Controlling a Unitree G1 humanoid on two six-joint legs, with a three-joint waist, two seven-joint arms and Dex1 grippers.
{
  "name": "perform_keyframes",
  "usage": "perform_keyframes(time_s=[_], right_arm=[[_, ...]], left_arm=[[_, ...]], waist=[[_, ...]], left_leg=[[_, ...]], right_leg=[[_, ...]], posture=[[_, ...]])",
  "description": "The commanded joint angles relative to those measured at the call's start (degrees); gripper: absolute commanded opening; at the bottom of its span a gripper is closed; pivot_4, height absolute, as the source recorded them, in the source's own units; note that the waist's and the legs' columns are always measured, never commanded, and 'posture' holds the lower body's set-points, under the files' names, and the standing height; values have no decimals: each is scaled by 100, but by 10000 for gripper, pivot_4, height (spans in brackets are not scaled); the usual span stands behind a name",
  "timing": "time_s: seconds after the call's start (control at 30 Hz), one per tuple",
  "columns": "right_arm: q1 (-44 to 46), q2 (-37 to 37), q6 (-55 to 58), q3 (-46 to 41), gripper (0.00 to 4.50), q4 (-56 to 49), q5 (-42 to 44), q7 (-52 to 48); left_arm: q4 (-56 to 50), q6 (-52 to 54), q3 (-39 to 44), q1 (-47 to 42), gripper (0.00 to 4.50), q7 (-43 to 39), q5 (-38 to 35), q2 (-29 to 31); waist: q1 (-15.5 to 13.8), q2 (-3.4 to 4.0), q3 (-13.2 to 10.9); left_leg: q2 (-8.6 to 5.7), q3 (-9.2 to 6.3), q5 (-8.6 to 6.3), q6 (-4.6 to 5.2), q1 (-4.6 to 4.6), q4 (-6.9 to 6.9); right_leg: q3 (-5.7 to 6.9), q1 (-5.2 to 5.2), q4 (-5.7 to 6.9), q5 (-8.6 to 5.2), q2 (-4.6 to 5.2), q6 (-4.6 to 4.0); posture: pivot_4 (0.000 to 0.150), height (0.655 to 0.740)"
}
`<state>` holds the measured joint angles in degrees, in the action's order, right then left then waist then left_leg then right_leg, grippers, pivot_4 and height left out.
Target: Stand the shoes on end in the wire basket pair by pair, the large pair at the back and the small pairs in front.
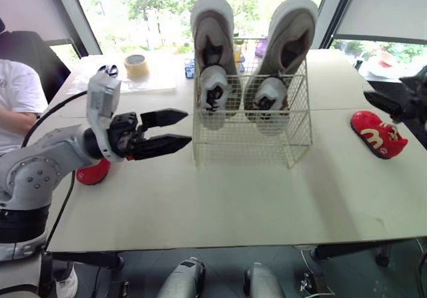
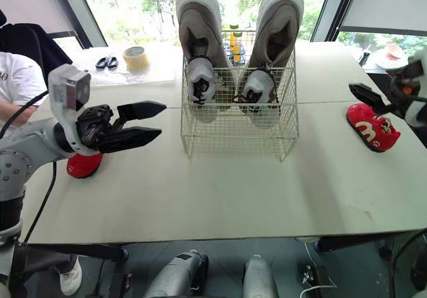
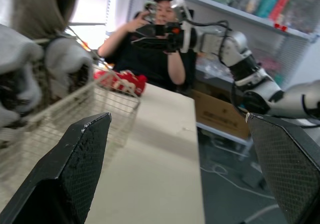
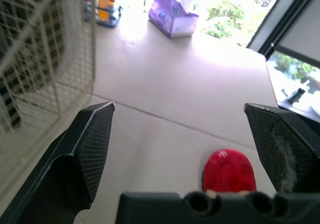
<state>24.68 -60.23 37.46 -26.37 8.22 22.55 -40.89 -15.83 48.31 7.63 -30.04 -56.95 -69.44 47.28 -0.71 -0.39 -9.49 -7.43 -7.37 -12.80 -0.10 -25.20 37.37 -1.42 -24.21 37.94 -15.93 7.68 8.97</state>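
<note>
The wire basket (image 1: 247,146), a cream grid of thin rods, stands just ahead of your left hand's (image 1: 188,128) fingertips. In it the large grey pair (image 1: 212,25) stands on end at the back, pale soles up. The small grey-and-white pair (image 1: 213,95) stands in front of it, against the front mesh.

Your left hand's two black wedge fingers are apart and hold nothing. A glossy, rounded red shoe (image 1: 93,173) lies on the table under that forearm.

Your right hand (image 4: 178,106) is spread wide and also empty. A second red shoe (image 2: 371,129) with a white mark lies on the table close beneath it.

The right wrist camera shows a purple tissue pack (image 4: 173,17) farther ahead of that hand. The left wrist camera shows a person in a dark top (image 3: 160,58) and cluttered shelves (image 3: 260,6) beyond the table.

The table (image 1: 220,198) is smooth and off-white, with a seam across it. A tape roll (image 1: 136,65) and scissors (image 2: 105,62) lie beyond the left hand. A person in a white shirt (image 1: 17,98) sits beside that arm. Windows (image 1: 160,5) with greenery fill the back.
</note>
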Motion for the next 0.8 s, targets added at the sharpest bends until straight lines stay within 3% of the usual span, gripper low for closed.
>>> perform_keyframes(time_s=[0.03,0.37,0.8], right_arm=[[-90,-138,-765,162,45000,1141,-455,-167],[1610,-27,-2219,1013,45000,4775,-1222,-329],[2738,369,-2893,1377,45000,6361,-1703,-213]], left_arm=[[-110,39,-91,-40,44681,-384,224,73],[-321,178,3,51,44681,-278,310,-9],[-592,214,184,270,44681,50,257,-106]], waist=[[45,0,0],[273,40,-5],[292,41,-5]], left_leg=[[0,6,2,-3,5,-7],[18,40,4,-7,27,-38],[16,43,4,-6,27,-34]], right_leg=[[-4,1,-1,0,0,0],[-21,-3,-5,-11,-3,-17],[-26,-1,-5,-11,-2,-17]], posture=[[1500,7400],[1500,7400],[1500,7400]])
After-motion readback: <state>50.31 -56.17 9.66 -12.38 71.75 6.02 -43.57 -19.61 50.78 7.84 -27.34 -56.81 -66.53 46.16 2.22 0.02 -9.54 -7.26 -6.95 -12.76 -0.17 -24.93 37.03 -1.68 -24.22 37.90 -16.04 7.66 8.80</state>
